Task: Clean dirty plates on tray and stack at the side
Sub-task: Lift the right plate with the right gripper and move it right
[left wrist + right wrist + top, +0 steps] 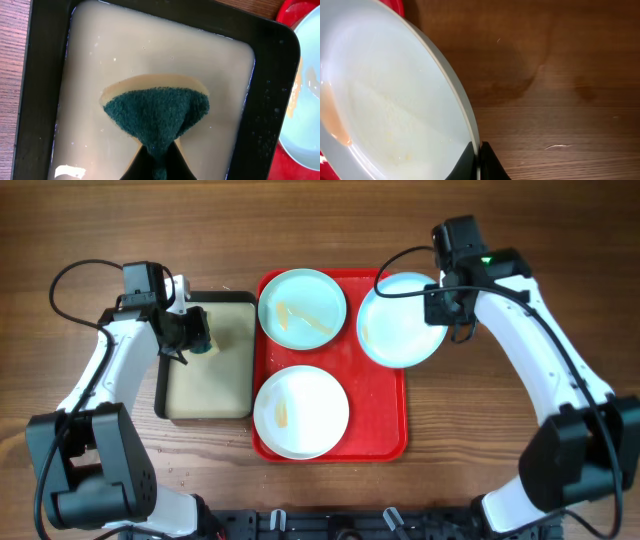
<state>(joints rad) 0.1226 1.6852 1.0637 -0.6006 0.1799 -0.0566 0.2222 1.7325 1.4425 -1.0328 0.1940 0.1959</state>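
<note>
The right gripper [479, 151] pinches the rim of a pale blue plate [400, 325] overhanging the 2 o'clock corner of the red tray [380, 415]. A second blue plate [302, 307] lies at 11, the white plate [300, 410] at 6. The left gripper [158, 152] pinches a green sponge [155, 112] over the black-rimmed tray [205, 380].

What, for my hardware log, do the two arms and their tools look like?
Left arm and right arm match: white rounded links, black joint blocks. A thin black cable loops from each. The left tool and right tool are black. A small green light glows near the right wrist.
</note>
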